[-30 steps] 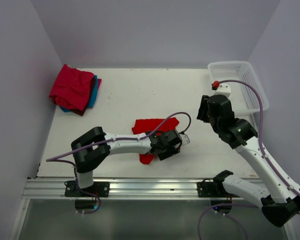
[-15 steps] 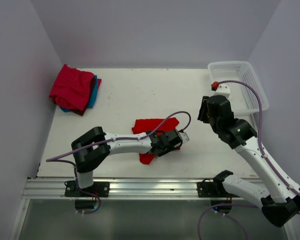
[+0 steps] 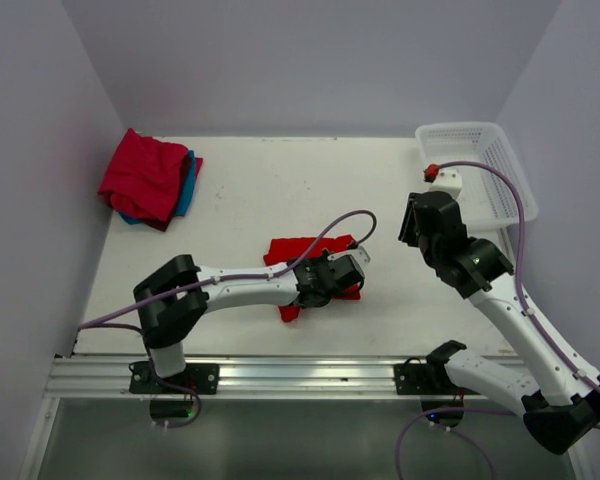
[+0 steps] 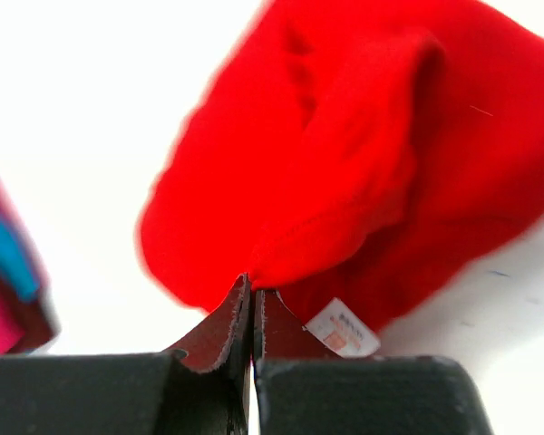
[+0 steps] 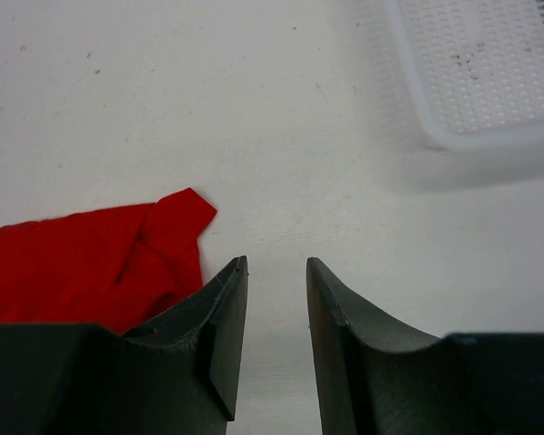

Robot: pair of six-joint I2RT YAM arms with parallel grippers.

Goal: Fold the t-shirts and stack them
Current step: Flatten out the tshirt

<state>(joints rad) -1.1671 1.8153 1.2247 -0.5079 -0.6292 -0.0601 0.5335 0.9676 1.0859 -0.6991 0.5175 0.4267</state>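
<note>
The overhead camera looked down from behind the two arms [image 3: 240, 285], taking in the whole table [image 3: 260, 200]. The left wrist camera sat very close to the red shirt [image 4: 372, 163]. The right wrist camera looked down from higher up, sharing that shirt and the basket [image 5: 490, 82] with the overhead view.

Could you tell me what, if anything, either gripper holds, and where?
The left gripper pinches a raised fold of the red t-shirt, near its label; the right gripper holds nothing.
</note>
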